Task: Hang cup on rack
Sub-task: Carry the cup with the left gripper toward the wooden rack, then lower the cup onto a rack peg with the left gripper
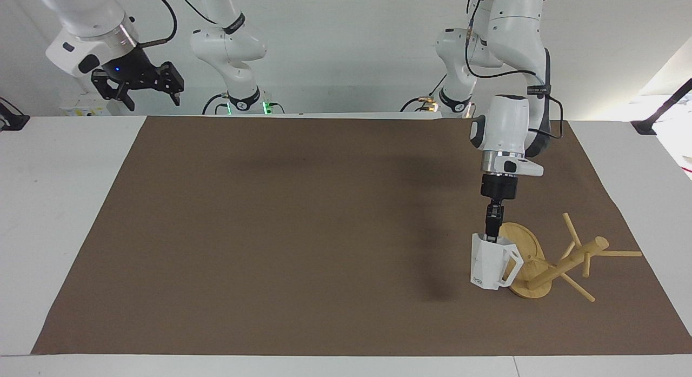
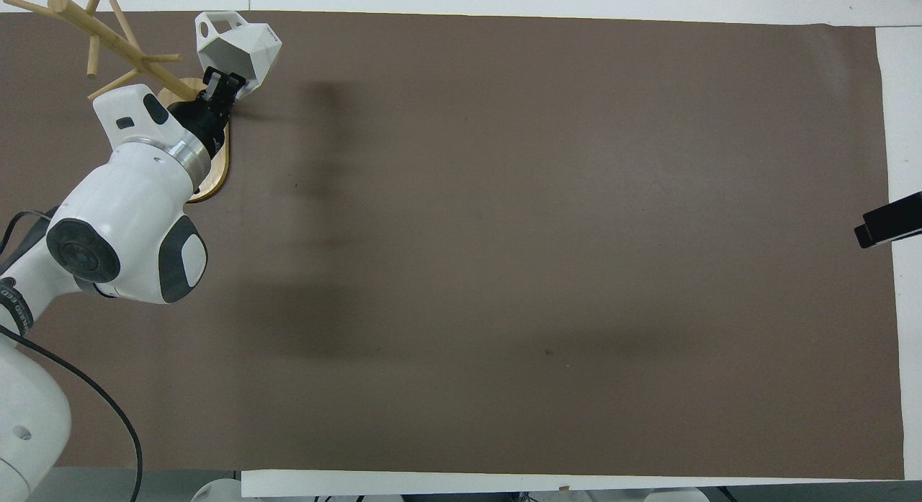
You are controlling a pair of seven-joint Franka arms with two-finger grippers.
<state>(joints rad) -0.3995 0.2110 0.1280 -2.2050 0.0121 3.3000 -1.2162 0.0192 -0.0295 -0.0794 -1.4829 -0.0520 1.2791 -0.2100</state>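
The left gripper (image 1: 492, 237) is clamped on the rim of the cup (image 1: 491, 262), one finger inside the mouth and one outside, holding it up in the air. The cup hangs mouth-up and slightly tilted, its squared handle turned toward the rack (image 1: 546, 258). In the overhead view the cup (image 2: 238, 45) sits over the edge of the rack's oval base, just beside the lower pegs; whether the handle touches any peg cannot be told. It is not on a peg.

The rack (image 2: 122, 45) stands on the brown mat (image 1: 303, 231) at the left arm's end of the table, its oval base flat on the mat, post upright, thin pegs sticking out around it.

The right gripper (image 1: 138, 82) waits raised high over the right side of the table, fingers spread open and holding nothing. Only a dark tip of the right gripper (image 2: 889, 227) shows in the overhead view.
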